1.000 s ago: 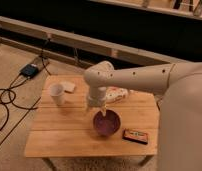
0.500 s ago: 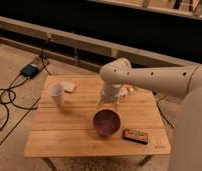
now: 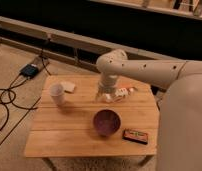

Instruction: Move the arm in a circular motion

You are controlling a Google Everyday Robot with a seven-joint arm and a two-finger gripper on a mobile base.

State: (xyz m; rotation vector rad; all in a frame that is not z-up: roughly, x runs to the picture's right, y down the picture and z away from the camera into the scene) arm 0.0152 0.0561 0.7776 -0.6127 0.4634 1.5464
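My cream-white arm reaches in from the right over a small wooden table. Its rounded joint bends down to the gripper, which hangs over the table's back middle, well above the surface. The gripper sits behind the purple bowl and right of the white cup. A white and red packet lies beside the gripper on its right.
A small pale object lies behind the cup. A dark flat bar with orange print lies at the front right. Black cables and a dark box are on the floor at left. A low rail runs behind the table.
The arm has swung from over the bowl toward the table's back and right. The gripper now hangs behind the bowl instead of above it. The view has not shifted.
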